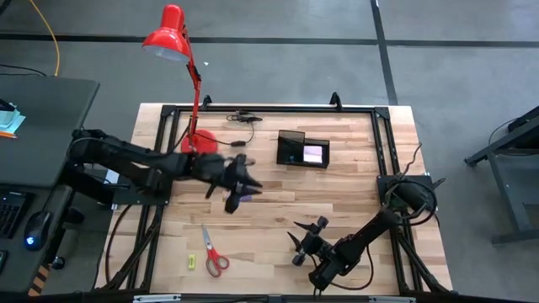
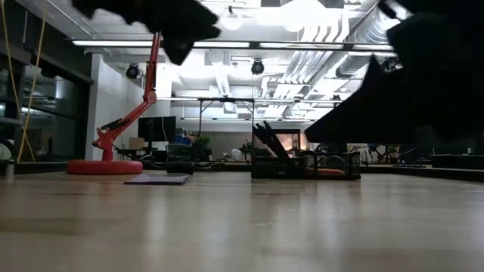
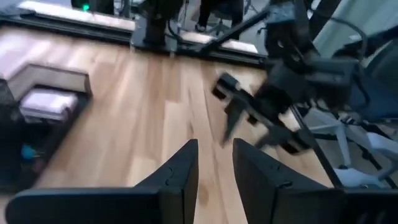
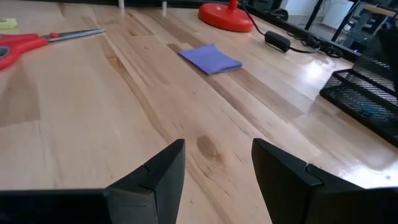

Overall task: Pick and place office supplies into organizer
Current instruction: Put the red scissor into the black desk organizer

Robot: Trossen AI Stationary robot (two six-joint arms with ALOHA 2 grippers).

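From the overhead camera, the left tool (image 1: pixel 242 190) hangs over the middle of the light wooden slatted surface (image 1: pixel 354 189), right above the purple square note pad (image 1: pixel 245 199), which peeks out just under its fingertips. Can't tell from up here if it's touching the pad. The black mesh desk organizer (image 1: pixel 302 149) sits toward the far edge, with a pink square note pad (image 1: pixel 312 154) lying in one of its compartments. The red desk lamp (image 1: pixel 173 50) stands on its round base to the organizer's left. Near the front edge are the red-handled scissors (image 1: pixel 213 255) and, just beside them, a tiny yellow-green piece (image 1: pixel 191 262). The right tool (image 1: pixel 305 237) waits low at the front right, well apart from everything.

The table-level camera shows the purple pad (image 2: pixel 157 179) lying flat on the surface (so nothing has lifted it), lamp base to its left, organizer (image 2: pixel 305 164) to its right with dark pens (image 2: pixel 266 140) sticking up at a slant.

Left wrist camera: its two dark fingers (image 3: pixel 177 177) stand close together with a narrow gap and nothing between them. The organizer (image 3: pixel 40 118) is off to one side, blurry, and the other arm's tool (image 3: pixel 249 115) farther off.

Right wrist camera: fingers (image 4: pixel 158 171) moderately apart, holding nothing, bare wood between them. Beyond lie the purple pad (image 4: pixel 210 58), the scissors (image 4: pixel 37 42) and the lamp base (image 4: pixel 225 14).
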